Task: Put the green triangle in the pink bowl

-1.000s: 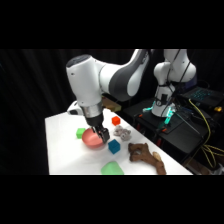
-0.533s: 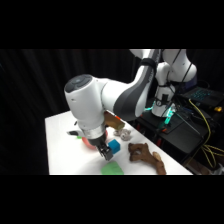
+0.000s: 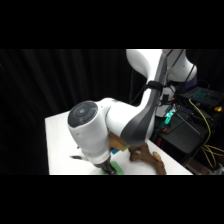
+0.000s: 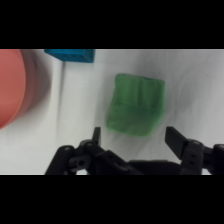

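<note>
Wrist view: gripper (image 4: 132, 140) is spread wide, its two fingers (image 4: 176, 140) standing either side of the green triangle (image 4: 136, 105), nothing gripped. The block sits flat on the white table (image 4: 200, 85), just beyond the fingertips and between them in line; whether the tips touch it cannot be told. The pink bowl (image 4: 12, 85) is at the left edge of this view, only partly in frame, well apart from the green triangle. A blue cube (image 4: 70, 55) lies at the top edge, near the bowl's rim, cut off by the frame.

Side view: the arm (image 3: 115, 125) bends low over the table (image 3: 57, 145) and its big wrist housing fills the middle, hiding most of the surface. The gripper (image 3: 107, 167) is down at the lower edge of the picture, with a sliver of the green triangle (image 3: 116, 167) showing right beside it on the table. A brown lumpy object (image 3: 147, 157) lies on the table just right of the arm. Bowl is hidden here behind the arm. Dark equipment with cables (image 3: 200, 120) stands off the table to the right.
</note>
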Controlling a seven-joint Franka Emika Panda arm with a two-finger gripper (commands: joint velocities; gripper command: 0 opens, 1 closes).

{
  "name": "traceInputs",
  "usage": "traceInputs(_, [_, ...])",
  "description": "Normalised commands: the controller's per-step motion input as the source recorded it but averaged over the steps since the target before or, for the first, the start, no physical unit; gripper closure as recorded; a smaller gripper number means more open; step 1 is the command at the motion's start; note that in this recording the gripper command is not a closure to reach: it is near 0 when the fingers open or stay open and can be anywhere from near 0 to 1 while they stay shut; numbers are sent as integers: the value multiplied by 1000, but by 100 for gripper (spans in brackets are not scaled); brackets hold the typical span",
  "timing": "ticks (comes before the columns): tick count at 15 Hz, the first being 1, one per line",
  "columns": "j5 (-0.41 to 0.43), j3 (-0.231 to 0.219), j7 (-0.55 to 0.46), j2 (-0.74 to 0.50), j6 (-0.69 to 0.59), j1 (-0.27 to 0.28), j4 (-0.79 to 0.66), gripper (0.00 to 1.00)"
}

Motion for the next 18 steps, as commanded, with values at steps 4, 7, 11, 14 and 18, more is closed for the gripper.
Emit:
traceInputs(4, [42, 34, 51, 207, -46, 32, 206, 0])
traceInputs(7, [82, 46, 16, 140, -45, 19, 159, 0])
traceInputs(11, [75, 29, -13, 67, -116, 8, 193, 22])
traceInputs(14, [46, 10, 6, 21, -88, 24, 142, 100])
traceInputs(18, [23, -2, 38, -8, -29, 47, 46, 100])
